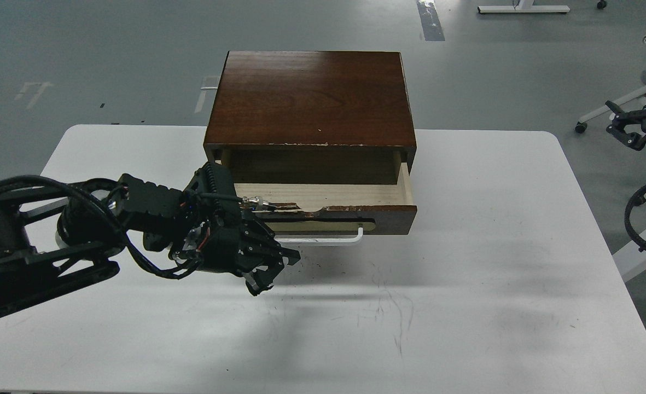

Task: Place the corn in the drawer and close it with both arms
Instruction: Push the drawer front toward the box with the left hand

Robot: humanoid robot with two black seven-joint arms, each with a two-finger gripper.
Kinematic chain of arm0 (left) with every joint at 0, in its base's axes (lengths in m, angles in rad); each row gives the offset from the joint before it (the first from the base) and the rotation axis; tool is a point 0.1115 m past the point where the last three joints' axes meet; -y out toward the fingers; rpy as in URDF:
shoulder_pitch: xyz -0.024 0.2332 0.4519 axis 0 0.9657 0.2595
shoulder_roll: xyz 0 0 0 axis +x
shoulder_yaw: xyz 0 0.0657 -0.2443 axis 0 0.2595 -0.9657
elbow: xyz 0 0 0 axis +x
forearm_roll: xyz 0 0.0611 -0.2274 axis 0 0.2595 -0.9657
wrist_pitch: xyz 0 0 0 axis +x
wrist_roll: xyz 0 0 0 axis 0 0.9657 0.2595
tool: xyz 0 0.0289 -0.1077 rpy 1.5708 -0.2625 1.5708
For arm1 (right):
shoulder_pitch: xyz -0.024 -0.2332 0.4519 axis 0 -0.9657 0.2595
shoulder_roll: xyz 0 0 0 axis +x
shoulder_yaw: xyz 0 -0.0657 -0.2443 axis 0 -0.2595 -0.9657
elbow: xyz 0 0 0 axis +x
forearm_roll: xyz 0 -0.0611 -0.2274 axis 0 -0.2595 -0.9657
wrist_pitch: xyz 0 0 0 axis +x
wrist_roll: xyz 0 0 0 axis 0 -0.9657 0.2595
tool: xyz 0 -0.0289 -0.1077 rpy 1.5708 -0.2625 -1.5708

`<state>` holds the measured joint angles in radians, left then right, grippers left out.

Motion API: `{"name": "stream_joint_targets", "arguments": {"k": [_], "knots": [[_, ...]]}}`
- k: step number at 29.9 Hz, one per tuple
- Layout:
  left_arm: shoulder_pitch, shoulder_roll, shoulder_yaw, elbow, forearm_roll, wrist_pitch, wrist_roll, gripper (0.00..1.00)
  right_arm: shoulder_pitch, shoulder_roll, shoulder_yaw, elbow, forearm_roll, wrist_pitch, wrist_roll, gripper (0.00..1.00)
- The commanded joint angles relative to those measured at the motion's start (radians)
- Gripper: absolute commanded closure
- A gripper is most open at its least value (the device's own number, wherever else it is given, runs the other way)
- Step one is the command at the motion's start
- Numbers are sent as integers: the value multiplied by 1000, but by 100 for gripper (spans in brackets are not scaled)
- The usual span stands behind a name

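The drawer stands pulled out from the dark brown wooden cabinet, with its pale wood inside and white bar handle showing. No corn shows; my left arm hides the drawer's left part. My left gripper is low over the table just in front of the drawer's left front corner, open and empty, pointing right and down. My right gripper hangs off the table at the far right edge of the view, open and empty.
The white table bears the cabinet at its back middle. Office chair bases and a white frame stand on the grey floor at the right, near my right gripper.
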<state>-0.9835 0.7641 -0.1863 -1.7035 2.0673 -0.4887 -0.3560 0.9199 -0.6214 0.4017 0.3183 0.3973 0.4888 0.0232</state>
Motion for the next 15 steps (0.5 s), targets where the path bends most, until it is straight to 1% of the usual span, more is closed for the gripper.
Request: {"name": "stream_joint_targets", "arguments": {"k": [1, 15], "knots": [[-4, 32, -1, 1, 2, 0, -4, 100, -1, 8, 5, -15, 0, 0, 0, 0], [-6, 50, -2, 2, 2, 0, 5, 100, -3, 8, 5, -18, 0, 0, 0, 0]]}}
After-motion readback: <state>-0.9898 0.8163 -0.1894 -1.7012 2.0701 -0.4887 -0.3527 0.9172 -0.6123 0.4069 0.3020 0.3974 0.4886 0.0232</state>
